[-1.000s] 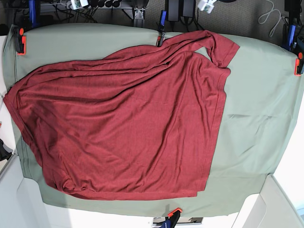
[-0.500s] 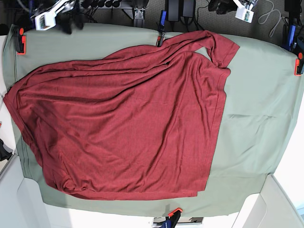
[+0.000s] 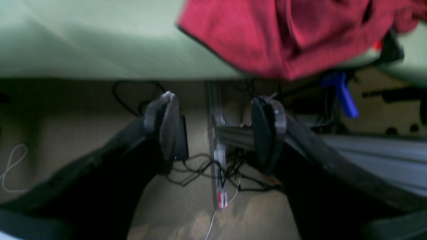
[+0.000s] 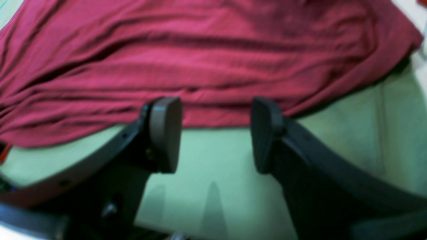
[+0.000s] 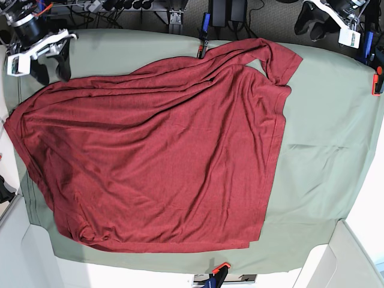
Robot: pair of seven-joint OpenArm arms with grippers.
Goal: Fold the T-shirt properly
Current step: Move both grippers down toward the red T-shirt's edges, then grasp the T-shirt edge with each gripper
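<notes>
Both grippers — left gripper (image 3: 215,128) at 1 o'clock, right gripper (image 4: 216,133) at 10 — gape empty beyond T-shirt's far edge; wrist views blurred

My base view looks straight down on the whole sage-green table cloth (image 5: 324,150). My right wrist view sits low and close, facing the dark red knit T-shirt (image 4: 206,56), shared with base. My left wrist view faces the table's edge and floor.
</notes>
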